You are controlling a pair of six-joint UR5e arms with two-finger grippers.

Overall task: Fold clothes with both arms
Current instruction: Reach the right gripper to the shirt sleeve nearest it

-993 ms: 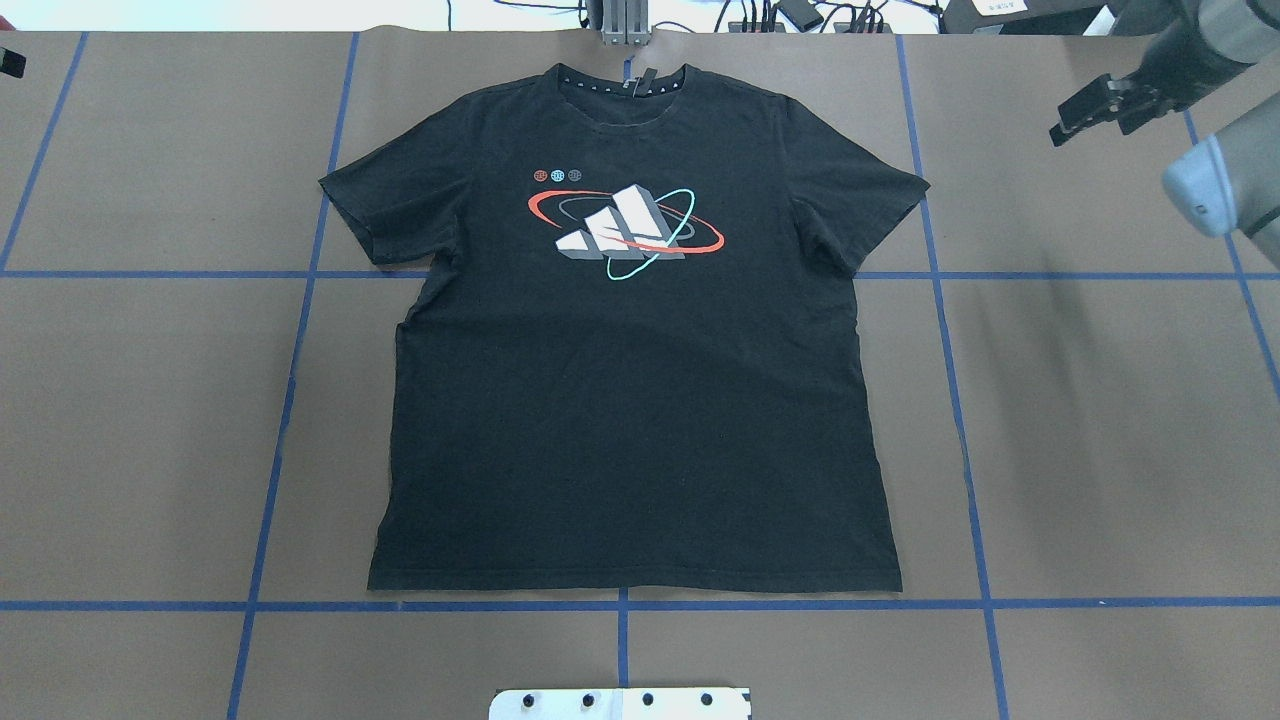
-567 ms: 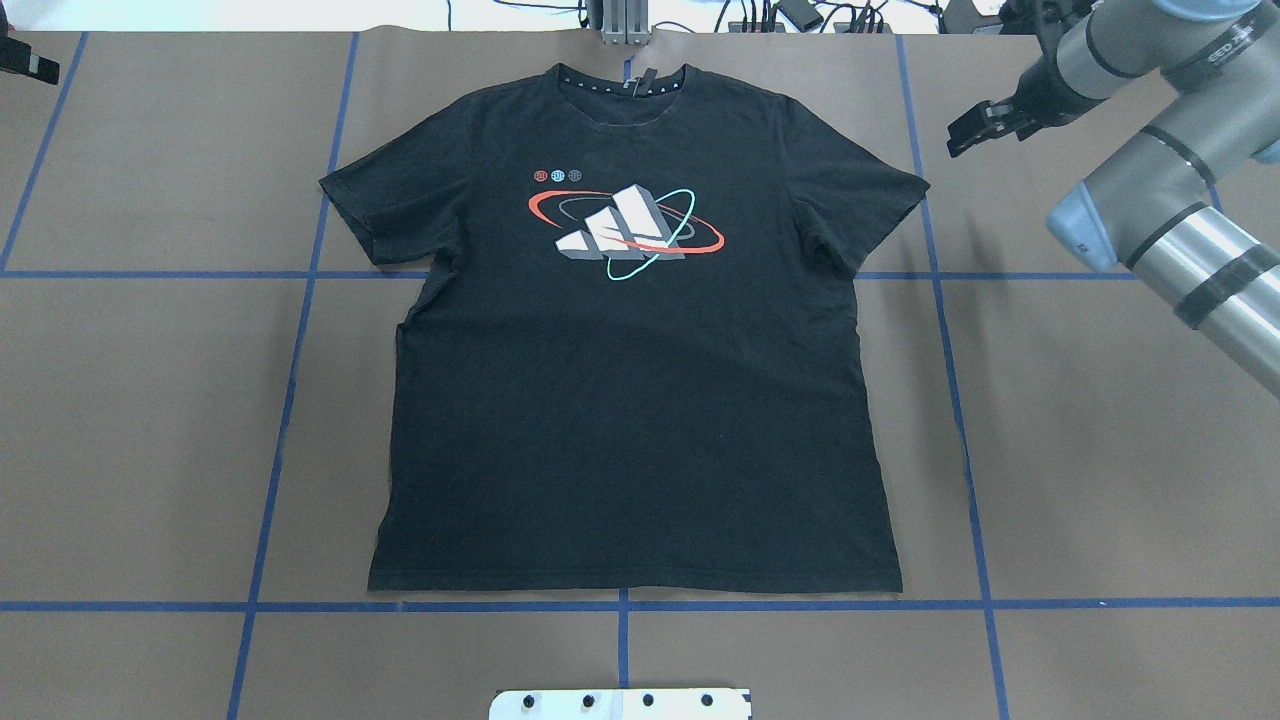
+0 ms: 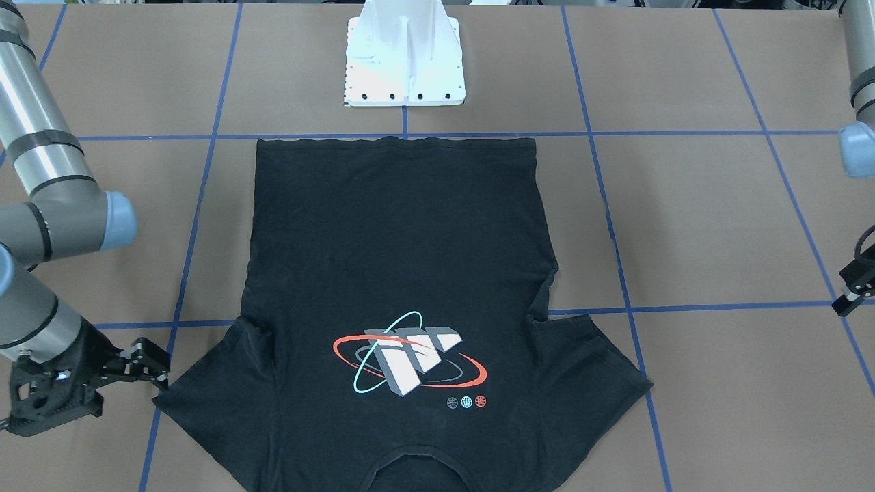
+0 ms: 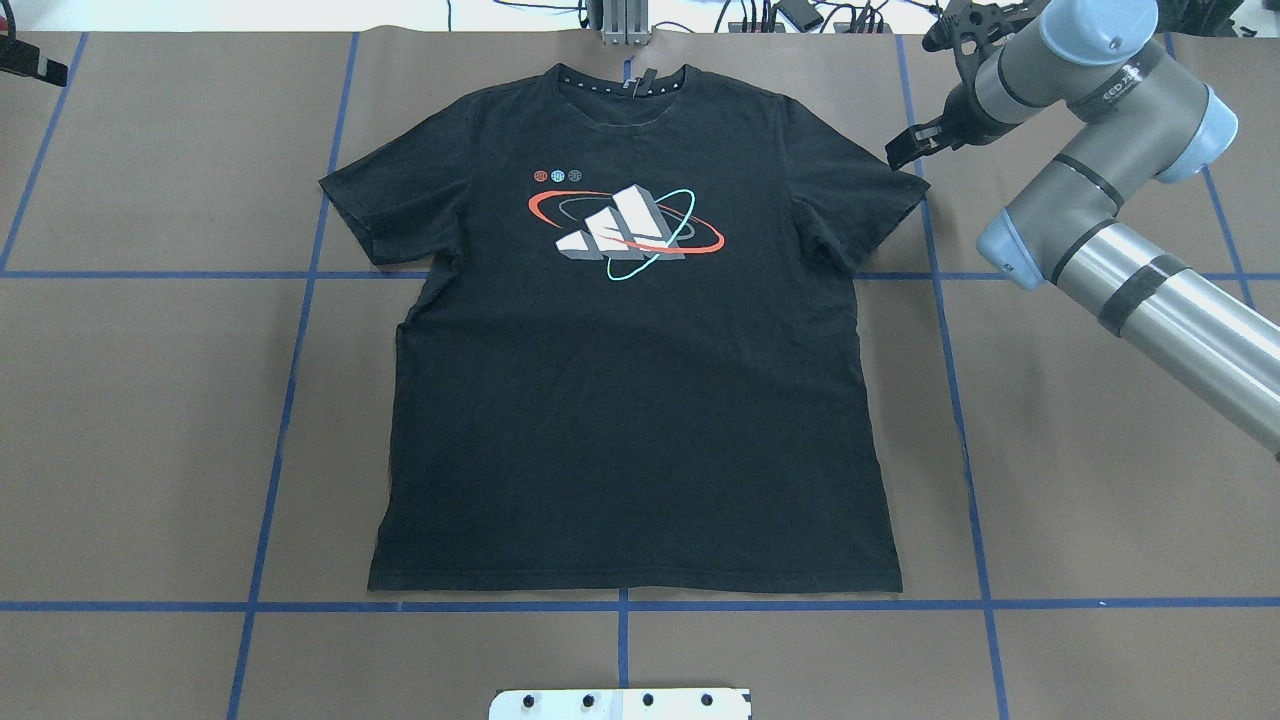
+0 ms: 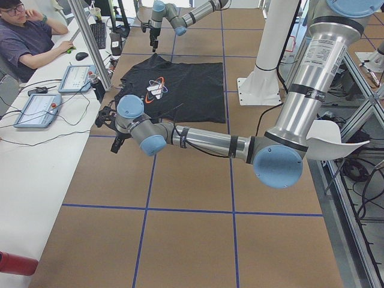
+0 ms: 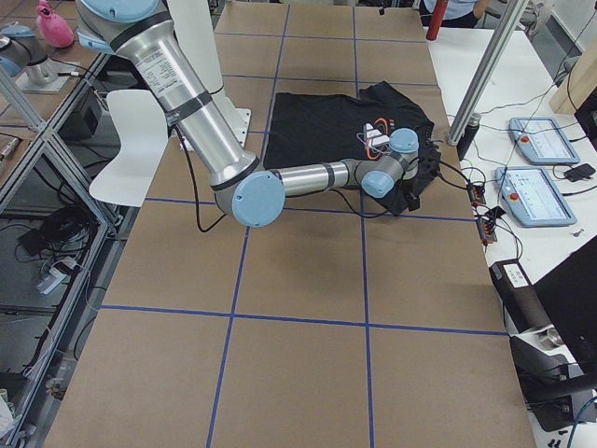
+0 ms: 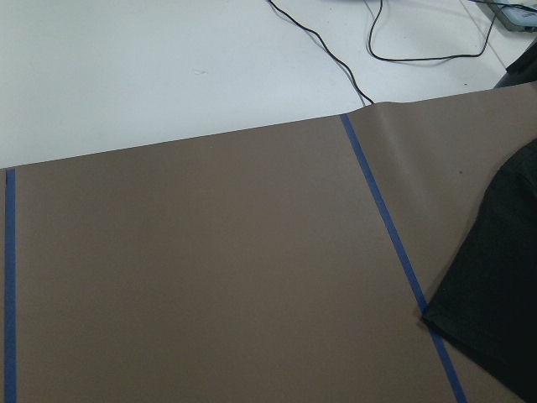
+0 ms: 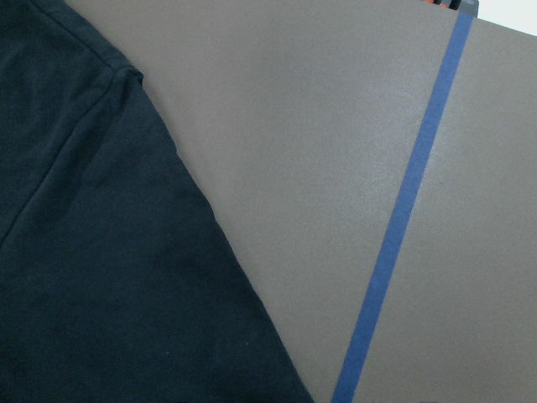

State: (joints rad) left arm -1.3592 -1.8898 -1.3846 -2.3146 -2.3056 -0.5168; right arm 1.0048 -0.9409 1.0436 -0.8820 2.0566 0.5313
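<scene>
T-shirt: black tee (image 4: 620, 420) lies flat, print side up, on the brown-papered table (image 4: 1100, 450). Collar (image 4: 620, 85) is at the far edge, hem (image 4: 630, 585) twd the white pedestal (image 3: 405, 55).
Why flat: spread w/ both sleeves out so each arm gets a free edge to pinch. I see no fold made yet.
Logo: grey block logo (image 4: 625, 232) w/ red + cyan ovals sits on the chest, facing up. My guess is folds will go over it.
R gripper: right gripper (image 3: 160, 370) is low, just beside the tip of the right sleeve (image 4: 870, 200), on its outer side. Jaws look apart w/ nothing between them.
R wrist cam: sleeve hem fills the left of the view, a blue tape line (image 8: 403, 218) runs beside it, so I judge it lined up for a sleeve or shoulder pinch.
L gripper: left gripper (image 3: 847, 301) is only at the frame edge, well apart from the left sleeve (image 4: 365, 215). The jaws are apart.
L wrist cam: mostly bare paper, tee only at the right edge.
Next need: I'd bring L in to mirror R before any lift.
</scene>
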